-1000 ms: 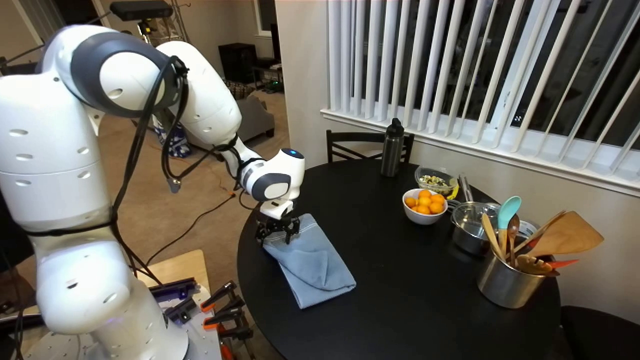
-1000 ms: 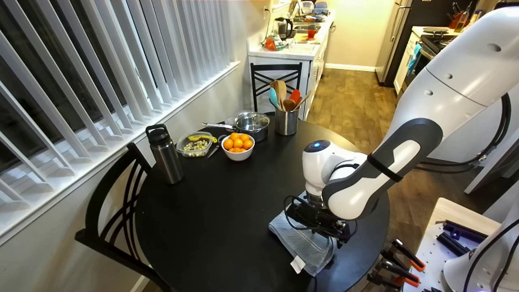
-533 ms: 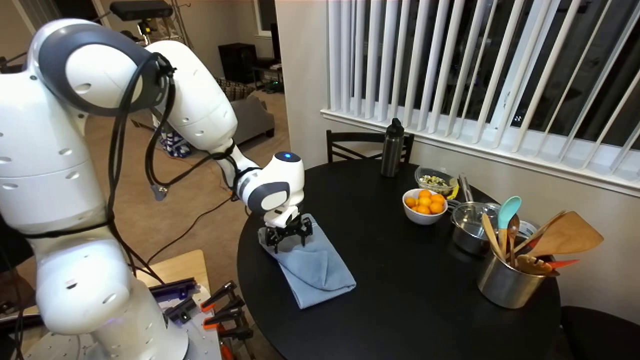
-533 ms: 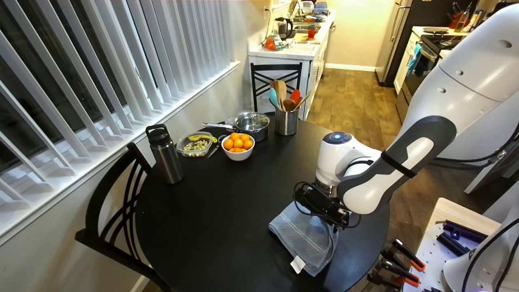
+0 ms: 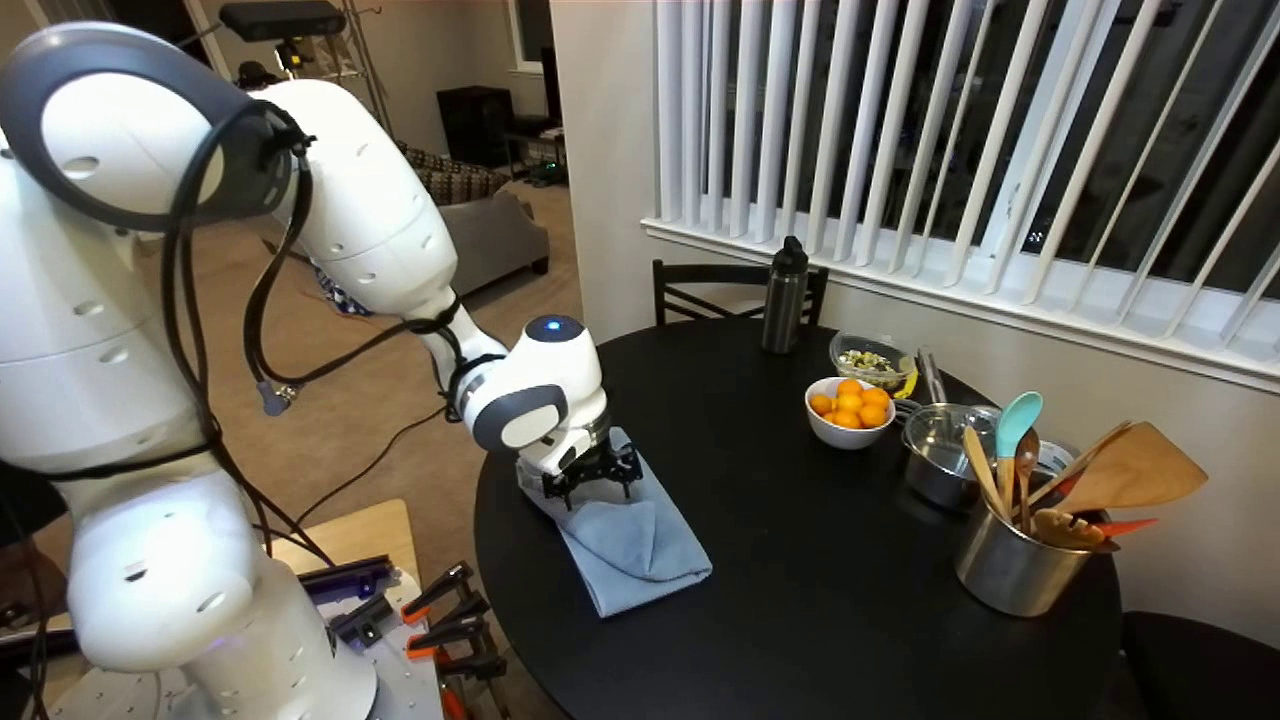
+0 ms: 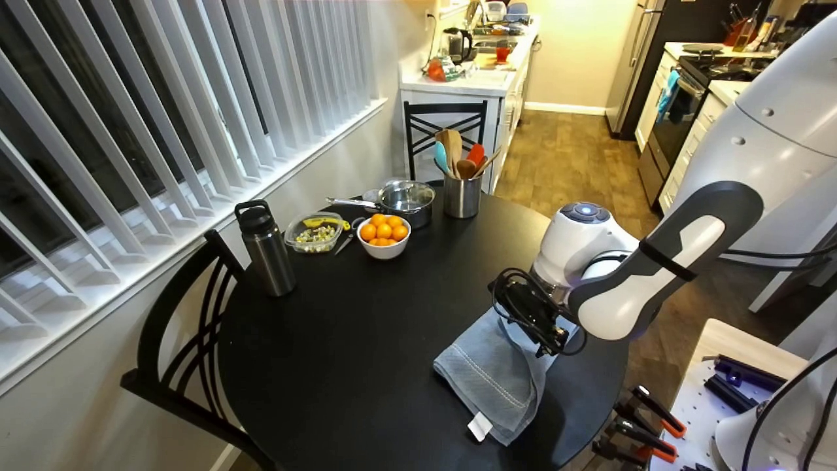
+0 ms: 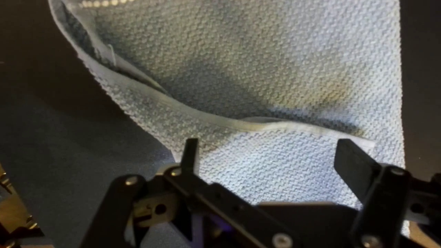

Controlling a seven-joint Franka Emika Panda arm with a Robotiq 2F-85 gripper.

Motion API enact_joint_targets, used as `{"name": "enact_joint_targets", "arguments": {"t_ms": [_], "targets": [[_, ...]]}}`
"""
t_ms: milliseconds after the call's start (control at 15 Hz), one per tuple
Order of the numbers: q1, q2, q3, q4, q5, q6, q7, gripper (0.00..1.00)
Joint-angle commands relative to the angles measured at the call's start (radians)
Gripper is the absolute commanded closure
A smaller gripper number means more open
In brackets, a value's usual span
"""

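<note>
Standing wide over the blue cloth (image 5: pixel 632 540), the gripper (image 7: pixel 267 148) is seen empty. On the black table (image 5: pixel 800 600), the cloth looks partly folded — one flap (image 7: pixel 265 162) is turned over, but its edge (image 7: pixel 237 124) is not laid flat. Farther off, oranges (image 5: pixel 850 404) are piled in a bowl (image 5: pixel 844 438).

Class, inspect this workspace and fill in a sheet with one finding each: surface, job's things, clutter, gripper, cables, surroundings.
Surface: round black table, faint sheen.
Job's things: blue-grey towel, loosely folded, white tag at its edge.
Clutter: bowl of oranges, steel bottle, saucepan, utensil holder, clear food tub.
Gripper: open over the towel, nothing between its fingers.
Cables: black cables strapped along the arm, looping beside the gripper.
Surroundings: black chair, vertical blinds, clamps by the robot's base.
</note>
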Motion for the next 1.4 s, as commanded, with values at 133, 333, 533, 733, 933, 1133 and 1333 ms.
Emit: {"name": "enact_joint_targets", "arguments": {"t_ms": [133,333,533,733,933,1133,1333], "targets": [[0.010,-0.040,-0.054,-0.070,-0.074,0.083,0.152,0.00],[0.018,-0.048,-0.093,-0.074,-0.155,0.059,0.223,0.00],[0.009,-0.058,-0.095,-0.073,-0.198,0.032,0.243,0.00],[-0.010,-0.084,-0.045,-0.086,-0.139,-0.002,0.174,0.00],[-0.017,-0.110,-0.015,-0.066,-0.144,-0.104,0.170,0.00],[-0.024,-0.157,0.039,-0.072,-0.053,-0.222,0.068,0.00],[-0.036,-0.190,0.059,-0.072,-0.093,-0.307,0.087,0.00]]}}
